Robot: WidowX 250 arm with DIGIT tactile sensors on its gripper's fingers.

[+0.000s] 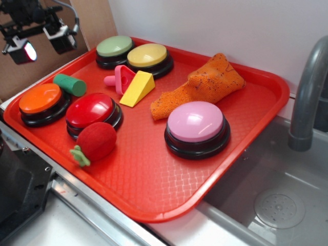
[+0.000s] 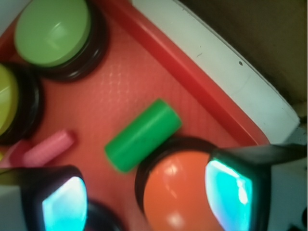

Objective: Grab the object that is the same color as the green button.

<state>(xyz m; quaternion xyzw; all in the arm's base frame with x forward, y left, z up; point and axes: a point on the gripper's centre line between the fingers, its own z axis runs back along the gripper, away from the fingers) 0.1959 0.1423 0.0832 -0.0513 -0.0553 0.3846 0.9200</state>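
A small solid green cylinder (image 1: 70,84) lies on its side on the red tray (image 1: 154,169), against the back rim of the orange button (image 1: 41,100). The pale-green button (image 1: 114,47) stands at the tray's far left corner, next to the yellow button (image 1: 147,55). My gripper (image 1: 42,42) hangs open and empty high above the tray's left edge, over the orange button. In the wrist view the cylinder (image 2: 142,134) lies just ahead of the gap of my gripper (image 2: 149,197), with the orange button (image 2: 178,192) between the fingers and the green button (image 2: 52,32) at top left.
A red button (image 1: 92,110), a red plush strawberry (image 1: 95,142), a pink button (image 1: 196,123), an orange cloth (image 1: 202,84), a yellow wedge (image 1: 137,88) and a pink piece (image 1: 120,79) share the tray. A sink (image 1: 271,200) and a grey faucet (image 1: 307,92) are at right.
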